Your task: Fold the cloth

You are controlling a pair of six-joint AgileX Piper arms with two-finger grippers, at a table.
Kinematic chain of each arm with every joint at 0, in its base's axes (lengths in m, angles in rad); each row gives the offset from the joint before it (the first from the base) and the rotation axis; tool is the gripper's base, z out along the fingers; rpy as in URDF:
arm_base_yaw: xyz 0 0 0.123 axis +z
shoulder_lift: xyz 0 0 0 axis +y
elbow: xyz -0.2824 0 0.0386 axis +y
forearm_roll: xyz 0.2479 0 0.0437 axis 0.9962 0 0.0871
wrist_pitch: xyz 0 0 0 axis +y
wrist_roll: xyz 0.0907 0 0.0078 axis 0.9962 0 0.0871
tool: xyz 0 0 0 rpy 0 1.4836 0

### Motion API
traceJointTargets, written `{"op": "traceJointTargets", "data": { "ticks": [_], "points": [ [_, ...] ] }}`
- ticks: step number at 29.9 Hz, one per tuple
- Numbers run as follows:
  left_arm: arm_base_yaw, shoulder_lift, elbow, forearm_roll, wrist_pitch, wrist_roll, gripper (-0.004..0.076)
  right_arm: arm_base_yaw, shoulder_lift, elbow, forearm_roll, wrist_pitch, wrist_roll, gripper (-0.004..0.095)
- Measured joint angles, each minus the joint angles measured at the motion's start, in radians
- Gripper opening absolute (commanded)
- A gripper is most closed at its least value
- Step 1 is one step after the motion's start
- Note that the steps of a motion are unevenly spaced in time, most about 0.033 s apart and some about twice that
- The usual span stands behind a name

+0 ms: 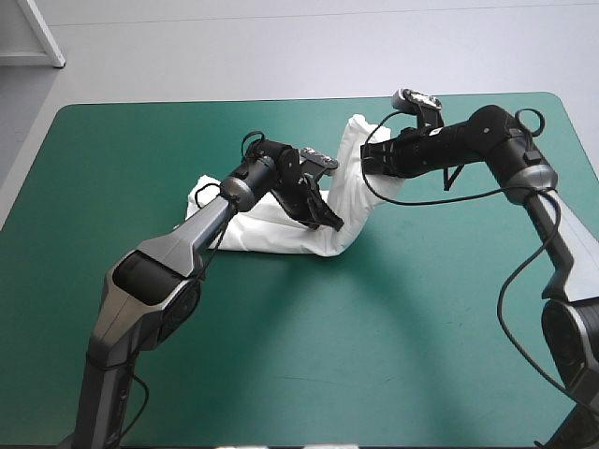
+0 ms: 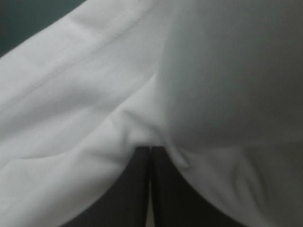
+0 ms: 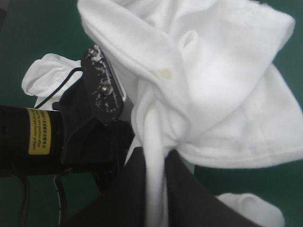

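Mid-worktop (image 1: 421, 327), slightly toward far edge: white T-shirt (image 1: 354, 182) bunched, partly lifted. On near fold, left hand (image 1: 325, 218) shut, black fingers all but together, cloth only touching tips. On far-right end, right hand (image 1: 372, 155) clamped, twisted rope of fabric running between its fingers, that end raised off teal-green cover. Rest of shirt lies under left arm, sleeve poking out left. Stitched hem runs ahead of left hand. Hands near each other. Wide bare cover near, left, right; narrower strip at far edge.
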Motion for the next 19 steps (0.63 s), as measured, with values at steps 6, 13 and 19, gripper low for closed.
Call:
{"op": "traceJointTargets", "data": {
  "ticks": [6, 13, 19],
  "points": [
    [0.000, 0.001, -0.030, 0.037, 0.036, 0.000, 0.0020, 0.006, 0.000, -0.003, -0.003, -0.016, 0.009, -0.0013],
    [0.003, -0.108, -0.095, 0.194, 0.125, 0.004, 0.0020, 0.006, 0.011, -0.015, 0.002, -0.012, 0.003, -0.0013],
    [0.077, -0.283, -0.012, 0.206, 0.135, 0.024, 0.0020, 0.030, 0.100, -0.133, 0.038, 0.067, -0.016, -0.0013]
  ]
}}
